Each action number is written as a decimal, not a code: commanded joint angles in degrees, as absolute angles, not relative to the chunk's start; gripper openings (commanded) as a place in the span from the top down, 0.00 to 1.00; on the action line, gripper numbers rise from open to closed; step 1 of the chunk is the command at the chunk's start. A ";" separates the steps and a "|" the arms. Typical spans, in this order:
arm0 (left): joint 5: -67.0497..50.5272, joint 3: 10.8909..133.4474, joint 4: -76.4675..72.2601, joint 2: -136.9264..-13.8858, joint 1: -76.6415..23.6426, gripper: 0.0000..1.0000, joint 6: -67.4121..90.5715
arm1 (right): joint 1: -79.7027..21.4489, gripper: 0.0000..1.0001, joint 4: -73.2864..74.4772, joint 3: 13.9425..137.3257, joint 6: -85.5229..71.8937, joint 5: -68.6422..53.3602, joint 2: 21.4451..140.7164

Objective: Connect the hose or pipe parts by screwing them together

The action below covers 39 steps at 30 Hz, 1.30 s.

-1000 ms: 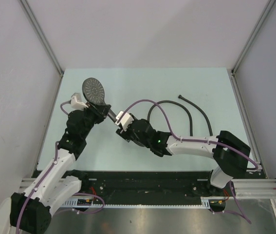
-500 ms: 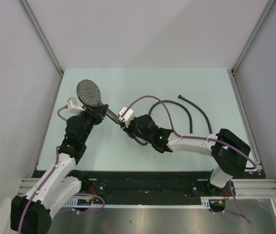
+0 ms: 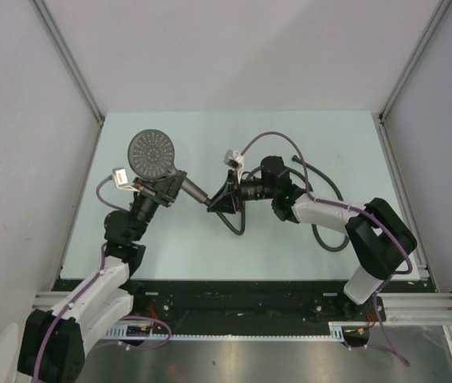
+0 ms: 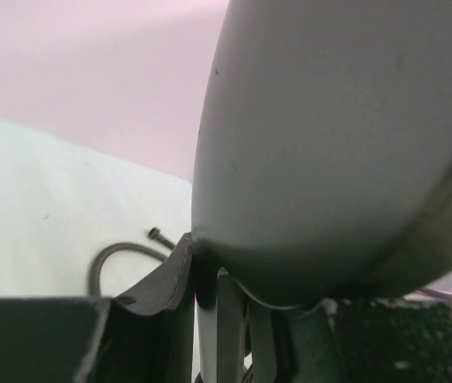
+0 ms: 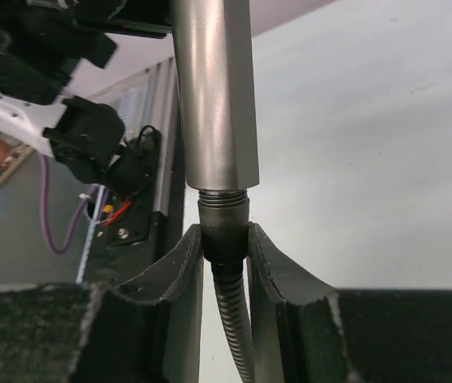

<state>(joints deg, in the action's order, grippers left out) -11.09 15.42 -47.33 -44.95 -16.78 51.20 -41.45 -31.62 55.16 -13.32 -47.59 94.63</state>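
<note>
The pale green table (image 3: 329,136) carried everything, with grey walls on three sides. The left arm (image 3: 102,279) reached up from its near-left base, and the right arm (image 3: 329,215) bent in from the near right, so that the two met near the table's middle.

The dark grey shower head (image 3: 151,153) was held off the table at the left. Its round dotted face was turned up toward the top camera, and its straight handle (image 5: 214,88) slanted toward the centre. In the left wrist view its back (image 4: 329,144) filled most of the picture.

The long dark hose (image 3: 240,226) lay in loose loops across the middle and right of the table, one end raised to the handle.

The left claw (image 3: 170,190) was clamped narrow on the handle just below the head. The right claw (image 5: 226,239) pinched the hose's dark end fitting (image 5: 224,227), a finger pressing on each side.

That fitting stood in line with the handle and touched its end, where a short ring of thread (image 5: 224,194) showed.
</note>
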 commanded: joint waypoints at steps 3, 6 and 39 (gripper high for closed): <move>-24.08 15.20 -65.39 -49.92 -17.58 1.00 52.91 | -39.38 1.00 -47.98 55.90 -24.86 -57.04 94.75; -21.03 15.21 -64.61 -50.19 -17.49 1.00 53.00 | -38.41 0.89 -46.07 55.37 -25.05 -54.42 93.79; 1.41 37.35 -3.87 -44.47 -17.84 1.00 53.61 | -65.74 0.30 -24.87 57.65 14.42 21.88 90.70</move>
